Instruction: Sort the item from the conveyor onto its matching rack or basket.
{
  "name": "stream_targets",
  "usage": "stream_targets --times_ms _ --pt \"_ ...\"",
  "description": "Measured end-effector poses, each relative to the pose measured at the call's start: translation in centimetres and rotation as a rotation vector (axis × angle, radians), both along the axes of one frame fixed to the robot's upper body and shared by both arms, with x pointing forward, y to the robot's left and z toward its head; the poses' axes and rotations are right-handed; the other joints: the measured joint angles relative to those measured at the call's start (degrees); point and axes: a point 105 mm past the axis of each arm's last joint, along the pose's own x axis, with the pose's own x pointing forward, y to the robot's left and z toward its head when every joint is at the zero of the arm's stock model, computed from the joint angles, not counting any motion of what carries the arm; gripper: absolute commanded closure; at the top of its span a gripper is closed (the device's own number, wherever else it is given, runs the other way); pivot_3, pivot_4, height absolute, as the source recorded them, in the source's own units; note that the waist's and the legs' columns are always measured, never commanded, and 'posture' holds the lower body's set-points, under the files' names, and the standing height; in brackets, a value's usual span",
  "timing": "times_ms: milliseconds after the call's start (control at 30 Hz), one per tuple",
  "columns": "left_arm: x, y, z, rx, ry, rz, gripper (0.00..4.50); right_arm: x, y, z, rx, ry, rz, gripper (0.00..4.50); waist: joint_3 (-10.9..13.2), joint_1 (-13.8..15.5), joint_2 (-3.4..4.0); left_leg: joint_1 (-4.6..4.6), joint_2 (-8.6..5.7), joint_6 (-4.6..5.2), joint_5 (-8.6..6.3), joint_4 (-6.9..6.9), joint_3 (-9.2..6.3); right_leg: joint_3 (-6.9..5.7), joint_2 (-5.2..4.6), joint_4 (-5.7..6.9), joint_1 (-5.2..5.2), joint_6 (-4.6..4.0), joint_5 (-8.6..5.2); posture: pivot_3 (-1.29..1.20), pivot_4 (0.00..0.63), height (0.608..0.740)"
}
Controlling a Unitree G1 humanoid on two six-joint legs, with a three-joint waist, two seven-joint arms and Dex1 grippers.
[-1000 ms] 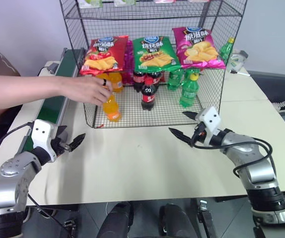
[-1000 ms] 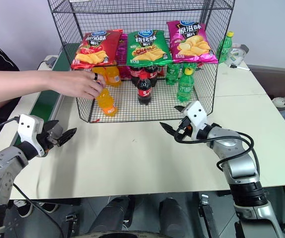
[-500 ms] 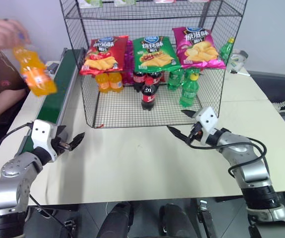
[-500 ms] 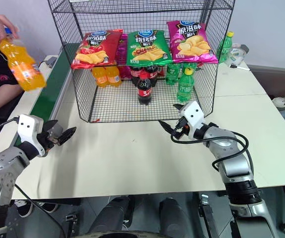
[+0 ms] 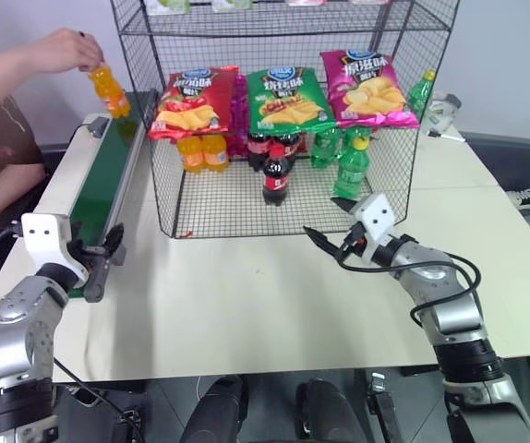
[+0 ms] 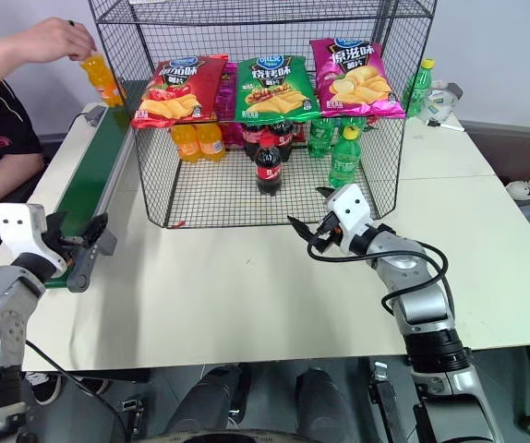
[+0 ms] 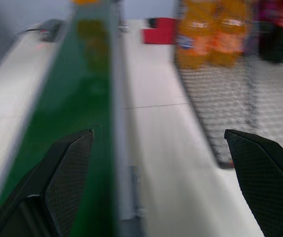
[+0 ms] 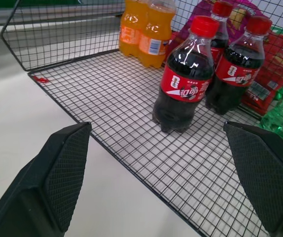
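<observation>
conveyor (image 5: 103, 189) along table's (image 5: 274, 305) left side; rack (image 5: 274, 120) at centre rear, just right of it. inside rack: soda bottles (image 5: 202, 152) left, cola bottles (image 5: 276, 175) middle. item (image 5: 108, 89) held in person's hand (image 5: 62, 48) above conveyor's far end.

Silver-grey jointed arms carry white wrist blocks, looped black cables and black mesh-textured fingers (image 8: 67, 173).

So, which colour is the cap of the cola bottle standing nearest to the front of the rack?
Red. The cola bottle shows best in the right wrist view.
</observation>
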Motion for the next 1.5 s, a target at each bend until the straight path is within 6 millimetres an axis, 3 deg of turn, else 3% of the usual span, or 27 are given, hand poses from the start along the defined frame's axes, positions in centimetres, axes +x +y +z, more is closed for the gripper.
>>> stream_targets --times_ms 733,1033,1500 --pt "-0.4 0.7 -0.8 -0.022 0.014 0.078 0.07 0.9 0.9 0.5 0.016 -0.047 -0.054 0.00 0.00 -0.07 0.00 0.00 0.00 -0.01 0.01 -0.01 0.00 0.00 0.01 0.01 -0.11 0.01 0.01 0.00 0.150 0.740" --pt "-0.4 2.5 -0.6 0.052 0.037 0.225 0.07 1.1 0.9 0.7 0.036 -0.070 -0.093 0.00 0.00 -0.07 0.00 0.00 0.00 -0.01 0.01 0.00 0.01 0.00 0.02 0.02 -0.16 0.02 0.02 0.00 0.150 0.740" --pt "-1.7 4.3 0.3 0.129 -0.027 0.269 0.07 0.7 1.8 0.1 0.031 -0.036 -0.028 0.00 -0.01 0.00 -0.01 0.00 -0.01 -0.01 0.01 0.01 0.01 0.00 0.01 0.02 -0.19 0.01 0.02 0.00 0.150 0.740"
